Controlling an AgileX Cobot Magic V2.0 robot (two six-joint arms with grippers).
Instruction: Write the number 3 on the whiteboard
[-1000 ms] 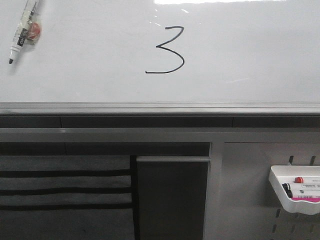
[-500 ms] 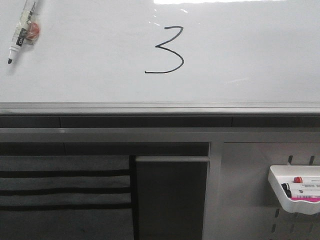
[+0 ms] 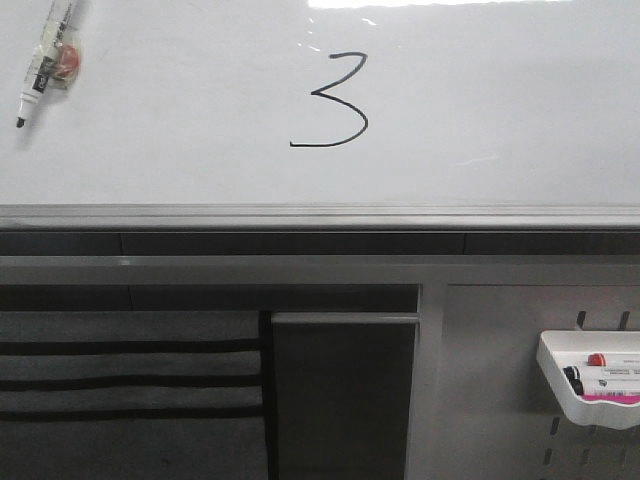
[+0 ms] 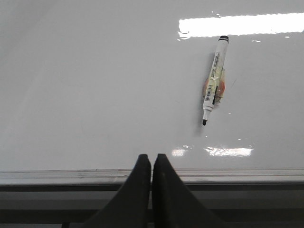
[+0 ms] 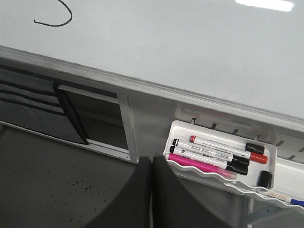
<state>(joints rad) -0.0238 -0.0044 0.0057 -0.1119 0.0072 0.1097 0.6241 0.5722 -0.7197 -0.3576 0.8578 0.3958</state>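
A thin black number 3 (image 3: 332, 102) is drawn near the top middle of the whiteboard (image 3: 500, 110). A white marker with a black tip (image 3: 42, 62) sticks to the board at the upper left, uncapped; it also shows in the left wrist view (image 4: 213, 80). My left gripper (image 4: 151, 161) is shut and empty, in front of the board's lower rail (image 4: 237, 175). My right gripper (image 5: 151, 164) is shut and empty, low, beside the white pen tray (image 5: 190, 164). The tail of the 3 (image 5: 54, 19) shows in the right wrist view. Neither gripper shows in the front view.
A grey rail (image 3: 320, 215) runs under the board. Below it are a dark fabric pocket panel (image 3: 130, 390) and a grey pegboard (image 3: 500, 400) with a white tray (image 3: 555, 385) holding several markers (image 5: 218, 154).
The marker on the board has stayed in the same place in the front view. The 3 and the rest are unchanged.
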